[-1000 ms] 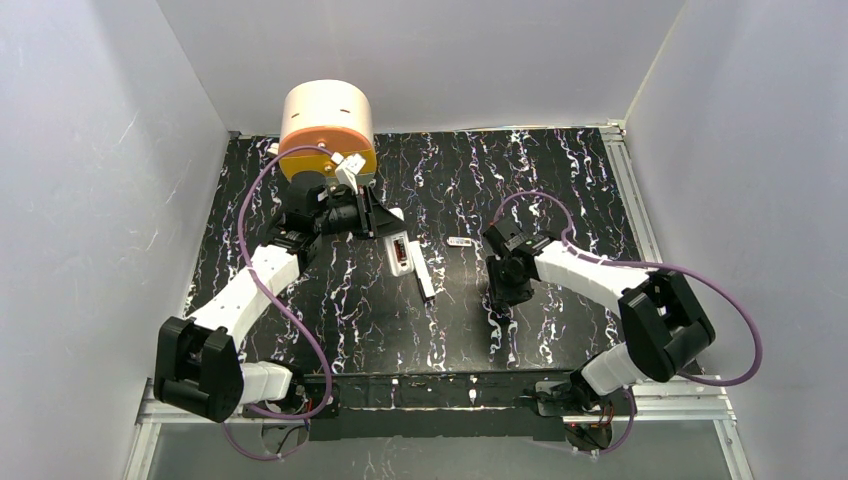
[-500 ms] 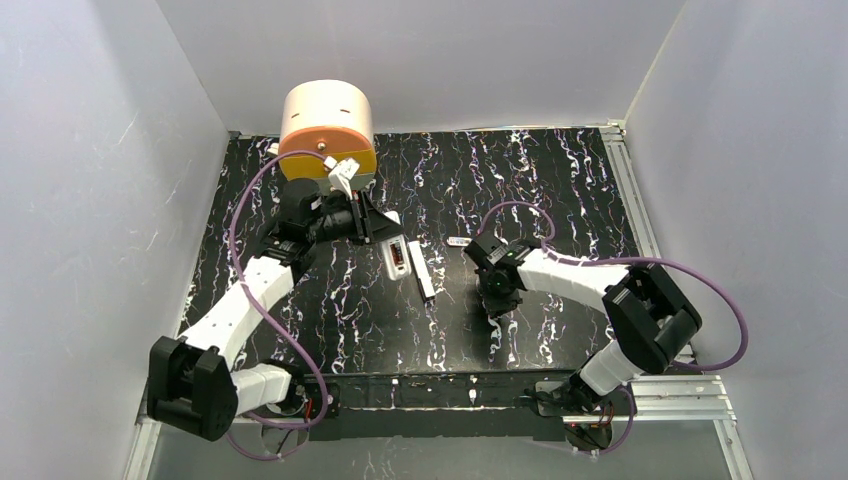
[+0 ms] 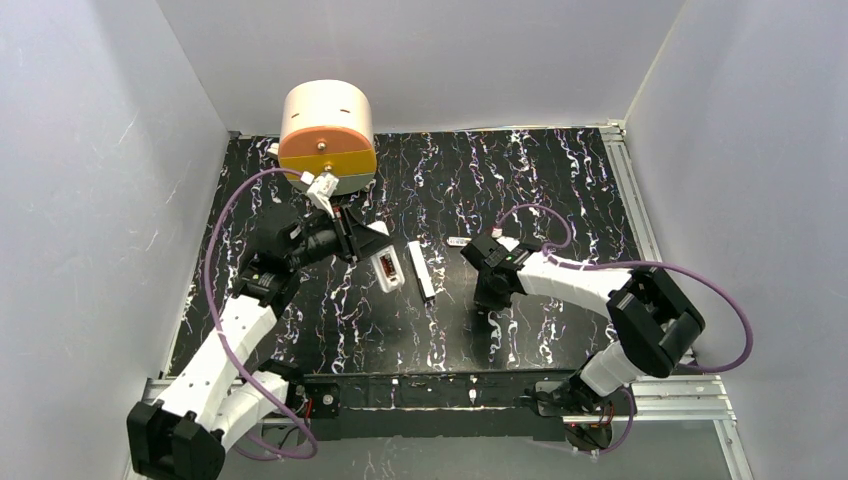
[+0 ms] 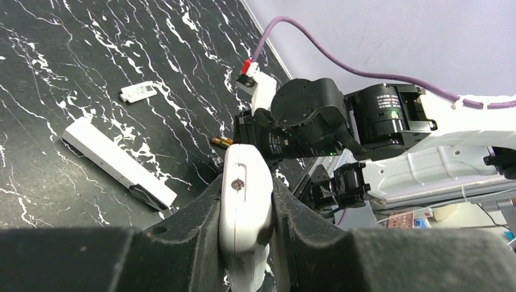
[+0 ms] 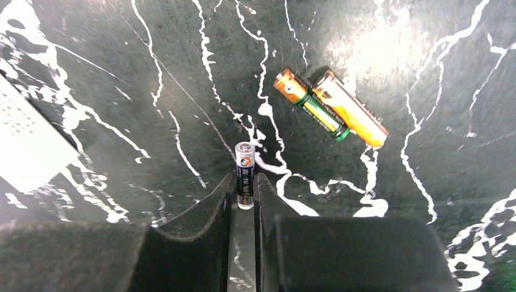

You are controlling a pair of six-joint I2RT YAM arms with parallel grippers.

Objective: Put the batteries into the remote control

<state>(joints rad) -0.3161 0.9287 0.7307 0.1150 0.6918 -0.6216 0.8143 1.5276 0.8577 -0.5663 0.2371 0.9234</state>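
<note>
Remote control (image 3: 386, 268) clamped in left gripper (image 4: 246, 190), over mid-table (image 3: 560, 180) | open bay up, likely offered for loading | long axis across the fingers, free end toward front edge of the table | right pinches slim battery (image 5: 244, 161), axis along fingers, capped end outward | two batteries (image 5: 331, 109) lie touching, just beyond.

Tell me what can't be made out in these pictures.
Face of the remote control: left wrist view shows only its end in the left claw.
Hold of the right claw on the dark battery: right wrist view, pads cover contact.
Print on the white tag: too small, left wrist view.
</note>
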